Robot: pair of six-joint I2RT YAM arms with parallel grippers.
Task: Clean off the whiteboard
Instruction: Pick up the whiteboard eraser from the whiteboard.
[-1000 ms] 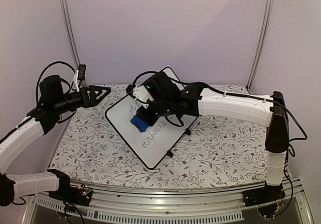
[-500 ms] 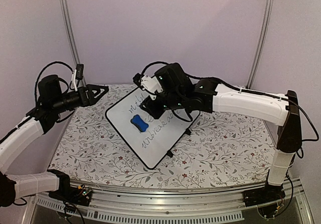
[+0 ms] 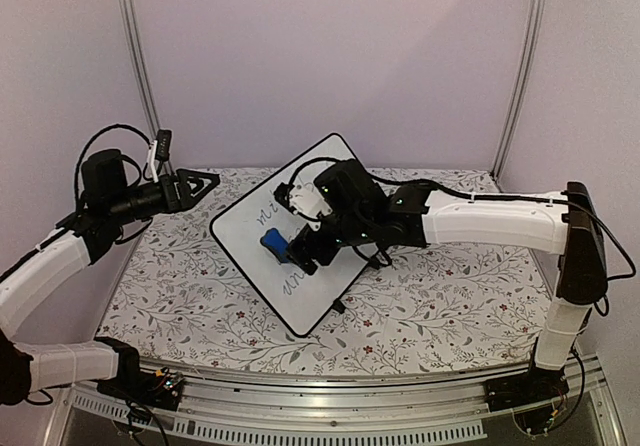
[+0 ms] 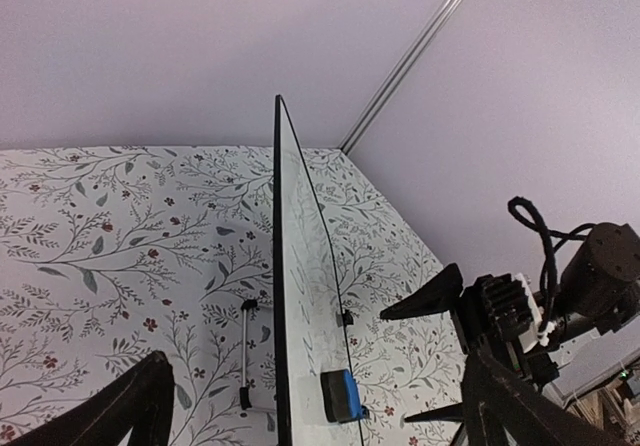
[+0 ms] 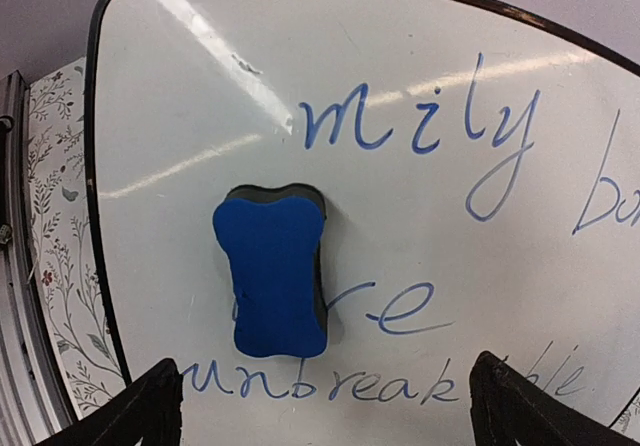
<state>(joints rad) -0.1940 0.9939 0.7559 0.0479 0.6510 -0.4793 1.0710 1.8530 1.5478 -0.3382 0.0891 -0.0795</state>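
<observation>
My right gripper [image 3: 303,251] hangs just above the whiteboard [image 3: 295,301], fingers spread wide and holding nothing. The blue eraser [image 5: 272,276] lies on the board just ahead, touching neither finger. I judge the step to be taking hold of the eraser. To do it well, I should move forward and down so the fingers pass either side of its narrow waist. Then I should close on the long sides and keep its underside flat on the board before sweeping over the blue writing [image 5: 420,141]. My left gripper [image 3: 205,182] is also wide open and empty, well off the board's left corner. The board sits cornerwise mid-table on small black feet, over a floral cloth [image 3: 430,296]. Plain lilac walls [image 3: 330,56] and two metal posts [image 3: 135,56] stand behind.
</observation>
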